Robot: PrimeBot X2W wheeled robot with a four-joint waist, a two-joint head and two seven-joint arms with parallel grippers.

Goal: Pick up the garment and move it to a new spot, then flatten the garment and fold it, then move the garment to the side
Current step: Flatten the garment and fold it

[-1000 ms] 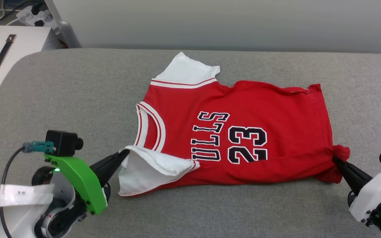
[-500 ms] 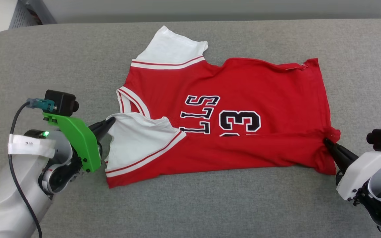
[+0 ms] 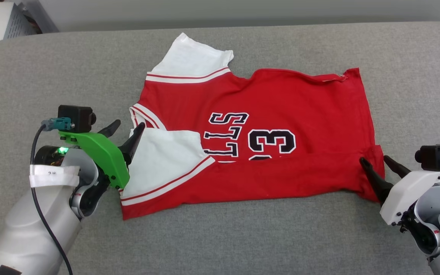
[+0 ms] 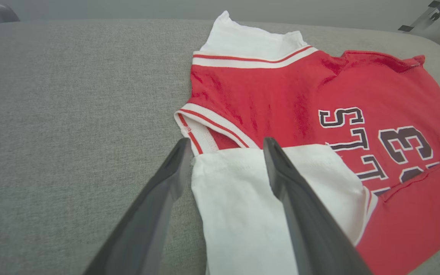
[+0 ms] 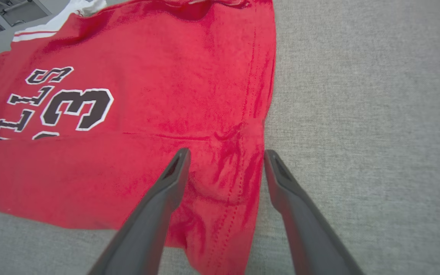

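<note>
Head view: the red jersey-style T-shirt with white sleeves (image 3: 281, 95) lies along nine-to-three on the grey fabric tabletop (image 3: 52, 68), between my wide-open left pincer (image 3: 129, 124) and wide-open right pincer (image 3: 374, 159). Left wrist view: white sleeve (image 4: 243, 214) at twelve. Right wrist view: red hem (image 5: 224, 183) between the fingers.

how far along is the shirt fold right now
Done: the garment lies on the grey surface with its near edge folded up over part of the 23, near sleeve on top. In hand: nothing; left gripper and right gripper stand open at its ends. Left: further folds, then moving it aside.
</note>
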